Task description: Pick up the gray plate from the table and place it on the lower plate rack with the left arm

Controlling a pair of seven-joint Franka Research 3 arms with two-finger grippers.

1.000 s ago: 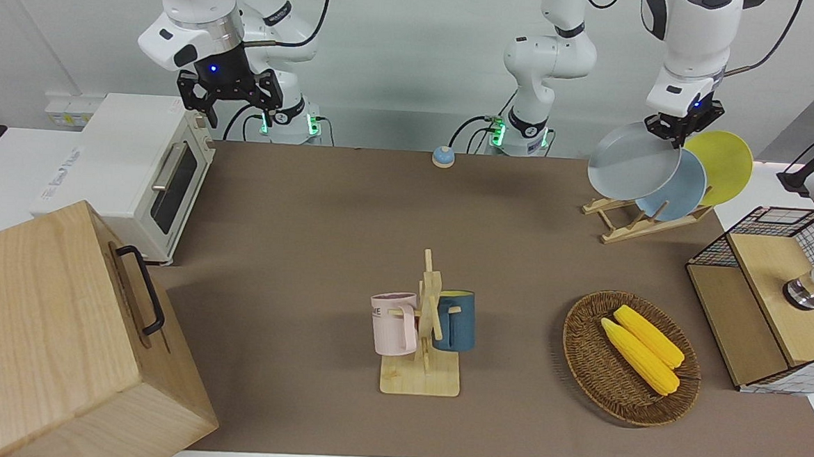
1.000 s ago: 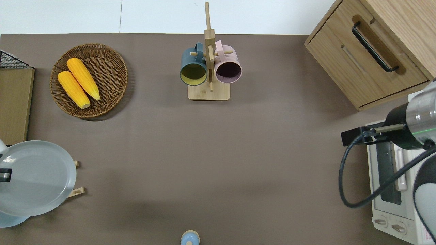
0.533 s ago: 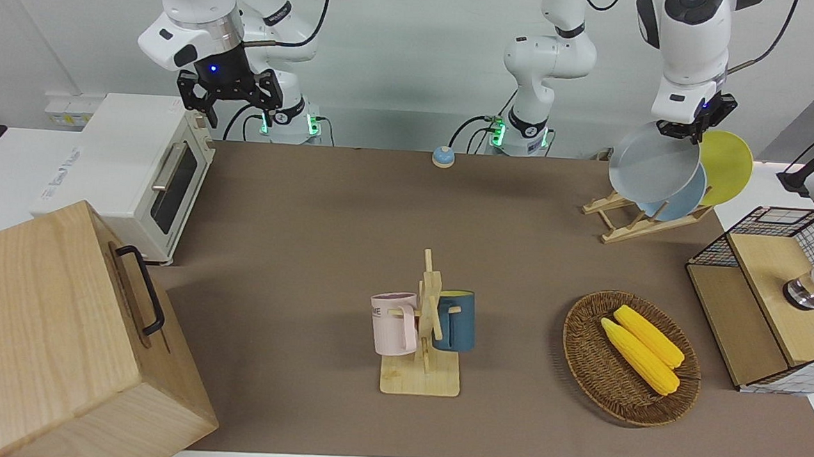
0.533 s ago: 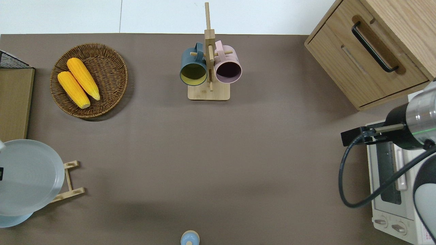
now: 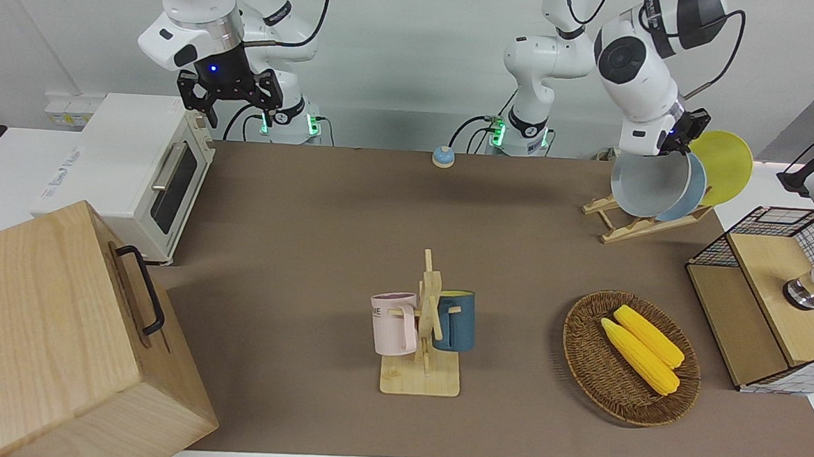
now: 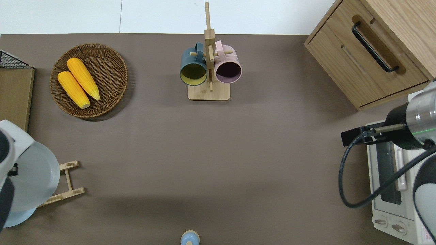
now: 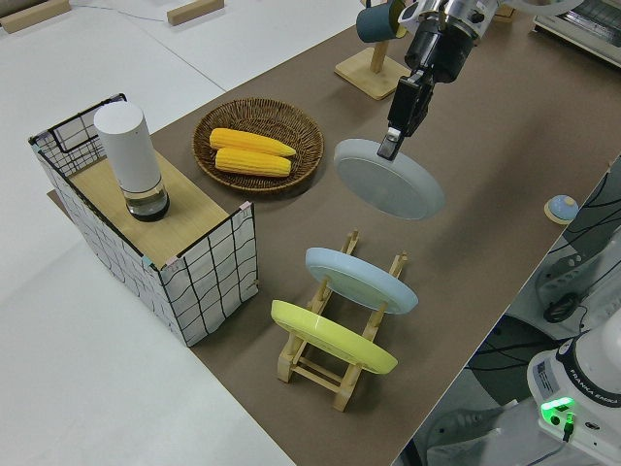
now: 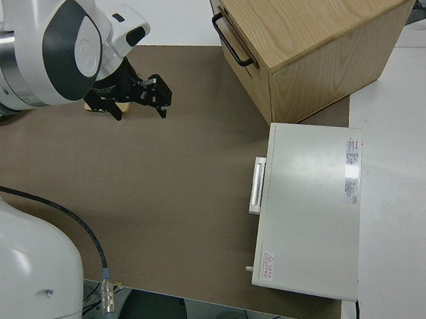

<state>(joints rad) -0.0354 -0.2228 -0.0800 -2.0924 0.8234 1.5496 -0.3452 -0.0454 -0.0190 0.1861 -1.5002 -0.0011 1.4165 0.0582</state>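
My left gripper (image 5: pixel 673 141) is shut on the rim of the gray plate (image 5: pixel 644 192), which hangs tilted in the air. From overhead the gray plate (image 6: pixel 37 177) covers most of the lower plate rack (image 6: pixel 66 183), and my arm hides the gripper there. The left side view shows the plate (image 7: pixel 393 183) clear of the wooden rack (image 7: pixel 330 364), with the gripper (image 7: pixel 392 148) on its upper edge. A light-blue plate (image 7: pixel 359 279) and a yellow plate (image 7: pixel 330 340) stand in the rack's slots. My right gripper (image 5: pixel 227 104) is parked and open.
A wire box with a wooden shelf (image 5: pixel 772 303) stands beside the rack. A wicker basket (image 5: pixel 584 363) holds two corn cobs. A mug stand (image 5: pixel 421 379) carries two mugs mid-table. A toaster oven (image 5: pixel 138 172), a wooden cabinet (image 5: pixel 60 336) and a small blue bell (image 5: pixel 443 156) are also here.
The left arm swung toward the middle of the table and tipped the gray plate steeper and lower over the rack. The right arm has not moved.
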